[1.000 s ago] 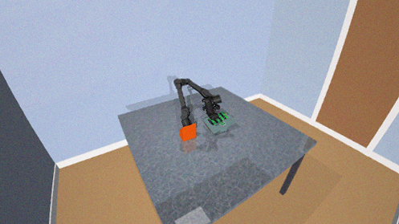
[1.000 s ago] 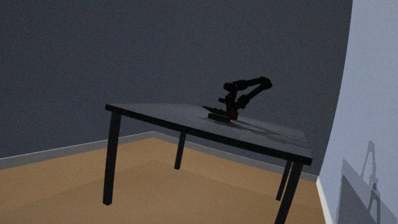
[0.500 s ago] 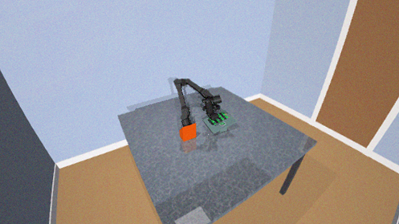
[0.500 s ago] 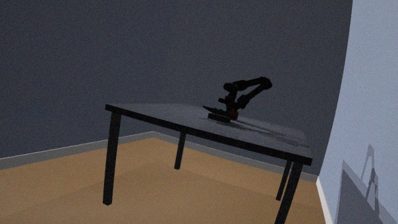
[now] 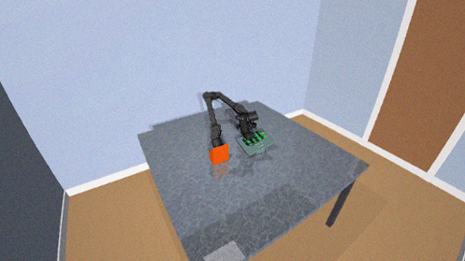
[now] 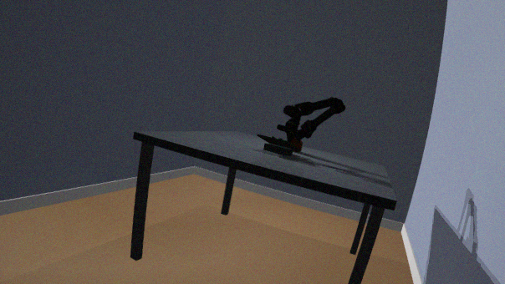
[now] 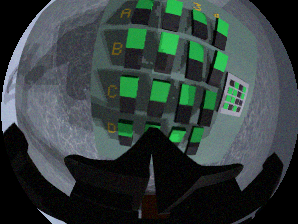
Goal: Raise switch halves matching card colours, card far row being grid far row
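Note:
The tilted green panel (image 5: pixel 252 150) (image 7: pixel 246 54) holds a grid of rocker switches, rows A to D, each with a green far half and a dark near half. Switch B1 (image 7: pixel 134 47), switch C1 (image 7: pixel 128 94) and switch C2 (image 7: pixel 159 97) show fully in the wrist view. The small card (image 7: pixel 234 95) at the grid's right shows green and dark squares, too small to read surely. My gripper (image 7: pixel 152 131) is shut and empty. Its tips are low over row D, covering most of switch D2 (image 7: pixel 152 125), between switch D1 (image 7: pixel 125 132) and switch D3 (image 7: pixel 176 135). Contact cannot be told.
An orange block (image 5: pixel 219 153) stands at the arm's base on the grey table (image 5: pixel 178 176) (image 6: pixel 201 144). A pale rectangle (image 5: pixel 224 258) lies near the table's corner. The panel's raised switches surround my fingertips on the far side and both sides.

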Controlling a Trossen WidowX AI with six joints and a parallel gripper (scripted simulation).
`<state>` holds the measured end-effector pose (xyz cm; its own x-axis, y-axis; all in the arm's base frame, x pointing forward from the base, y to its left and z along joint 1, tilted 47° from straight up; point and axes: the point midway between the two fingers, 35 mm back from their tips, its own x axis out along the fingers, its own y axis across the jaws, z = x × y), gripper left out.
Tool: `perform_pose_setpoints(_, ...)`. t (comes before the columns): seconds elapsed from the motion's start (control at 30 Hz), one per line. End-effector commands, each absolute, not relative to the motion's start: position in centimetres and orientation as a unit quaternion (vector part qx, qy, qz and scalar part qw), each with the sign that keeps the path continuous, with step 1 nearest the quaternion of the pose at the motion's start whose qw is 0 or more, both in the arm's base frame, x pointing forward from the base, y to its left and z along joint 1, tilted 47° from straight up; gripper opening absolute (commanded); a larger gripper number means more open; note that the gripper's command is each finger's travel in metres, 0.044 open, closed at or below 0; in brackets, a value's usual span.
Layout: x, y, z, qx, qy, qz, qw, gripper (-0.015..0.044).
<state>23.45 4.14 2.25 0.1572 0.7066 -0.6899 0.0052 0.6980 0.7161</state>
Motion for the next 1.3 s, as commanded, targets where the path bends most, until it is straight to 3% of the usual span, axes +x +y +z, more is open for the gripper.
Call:
perform_pose_setpoints(0.0, 23.4, 4.3, 2.2, 0.301, 0.598, 0.252, 0.699, 0.0000)
perform_pose_setpoints(0.27, 23.4, 4.4, 2.2, 0.301, 0.598, 0.252, 0.699, 0.0000)
perform_pose_setpoints(0.63, 22.2, -0.3, 6.6, 0.303, 0.590, 0.246, 0.706, 0.0000)
perform_pose_setpoints(0.87, 26.9, -2.3, 6.8, 0.302, 0.589, 0.246, 0.707, 0.0000)
perform_pose_setpoints(1.27, 27.0, -2.3, 6.8, 0.302, 0.589, 0.246, 0.707, 0.0000)
